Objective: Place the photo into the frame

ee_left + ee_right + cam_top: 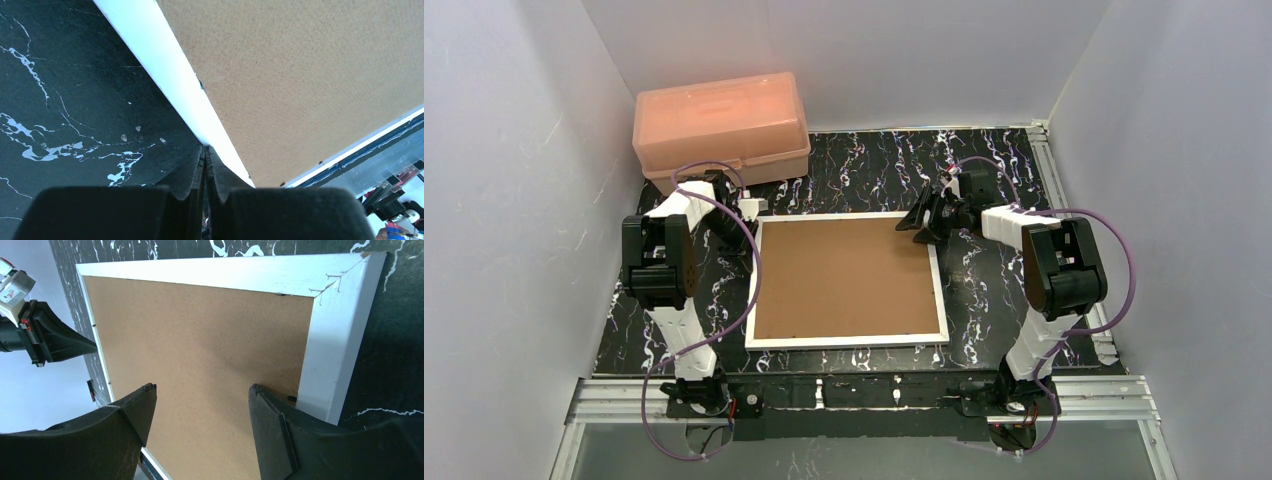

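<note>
Counting one frame [845, 342], one brown backing board [844, 280], one pink box [721, 125], two grippers: left gripper [752, 207], right gripper [914, 231].

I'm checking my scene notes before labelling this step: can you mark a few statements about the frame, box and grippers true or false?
1. The frame lies flat on the table with a brown backing board inside it. True.
2. The left gripper is wide open. False: it is shut, tips at the frame's edge.
3. The right gripper is open above a frame corner. True.
4. The pink box rests on the frame. False: it stands apart, at the table's far left.
</note>
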